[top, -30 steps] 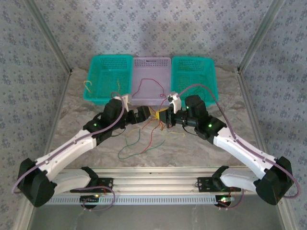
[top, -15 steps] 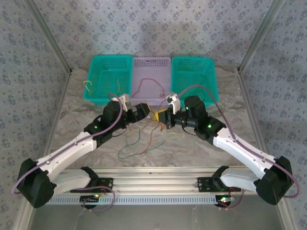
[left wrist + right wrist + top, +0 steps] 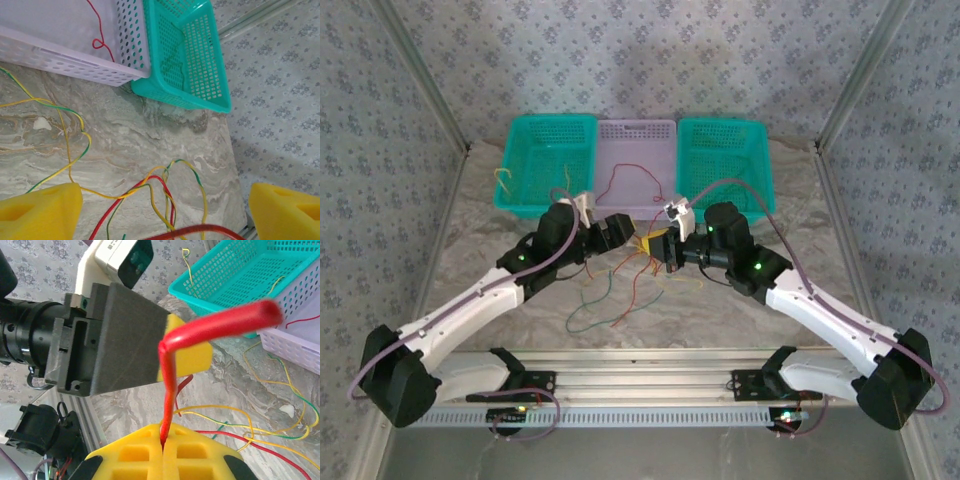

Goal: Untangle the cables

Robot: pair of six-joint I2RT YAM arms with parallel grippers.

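The marbled grey desk (image 3: 480, 235), enclosed by patterned walls (image 3: 650, 60), carries three baskets, two teal baskets (image 3: 550, 119) flanking one lilac basket (image 3: 637, 124); the cables (image 3: 625, 285), red, green and yellow strands, lie tangled on the desk between the two hands. The right wrist view resolves the right hand (image 3: 163, 445) clamped on one red cable (image 3: 220, 320), while the left wrist view resolves the left hand (image 3: 165, 212) with its pads wide apart, gripping nothing.

The left arm (image 3: 460, 312) and right arm (image 3: 830, 320) are wearing white shells over black joints. Mauve cables (image 3: 732, 181) are looping alongside, and yellow foam pads (image 3: 42, 212) are lining the left gripper (image 3: 160, 215).
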